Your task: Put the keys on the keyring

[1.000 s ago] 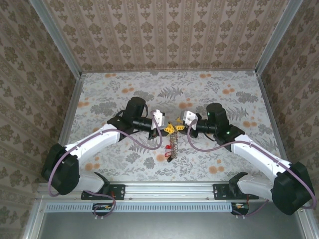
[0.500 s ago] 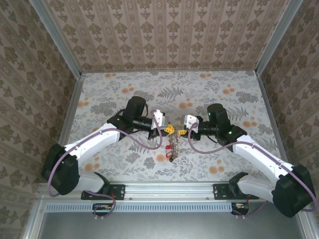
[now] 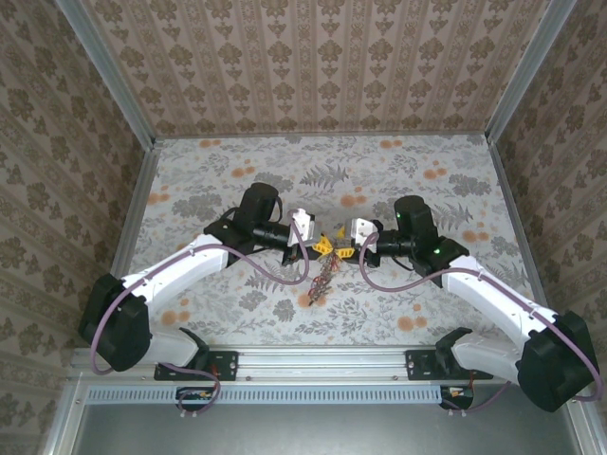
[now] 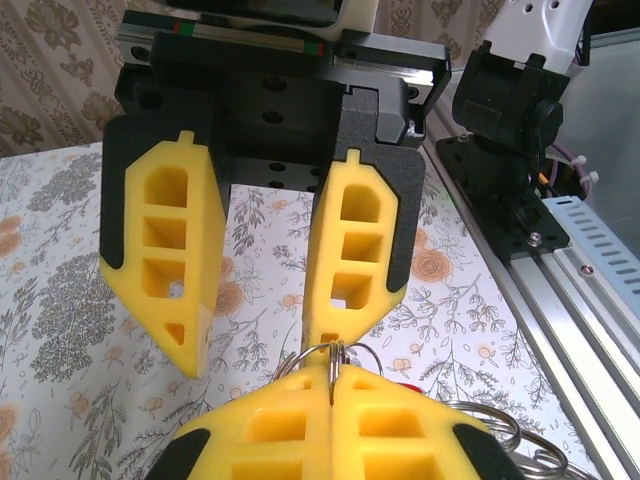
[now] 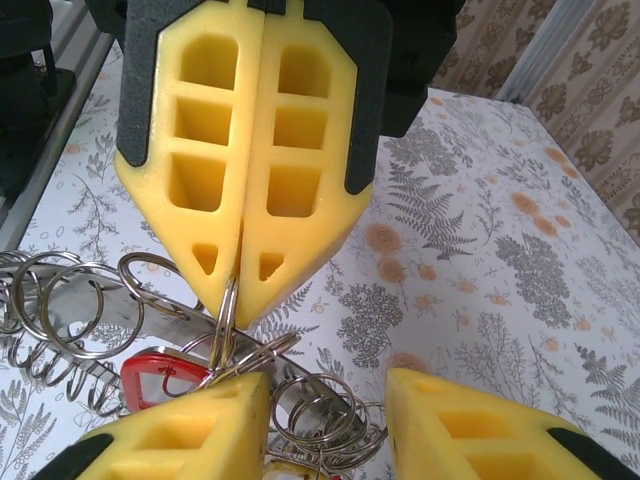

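The left arm [image 3: 190,265] reaches in from the left and the right arm [image 3: 474,284] reaches in from the right. Both are bent at the elbow and stretch well above the flowery table [image 3: 427,171]. Their tips meet nose to nose, a little nearer the front edge than the middle.

The left gripper [image 5: 245,290] has its two yellow foam fingers pressed tight together. Between the very tips it pinches a thin silver metal ring [image 5: 228,310], which stands on its edge. A bunch of small silver rings [image 5: 310,405] hangs under this ring, with a key with a red plastic head [image 5: 160,378] in it. From above, the bunch dangles down below the two grippers, above the table.

The right gripper [image 4: 258,340] faces the left one, very close. Its yellow fingers are spread apart with a gap between them, and they hold nothing. The bunch of rings sits just in front of that gap.

I cannot tell which ring is the big keyring.
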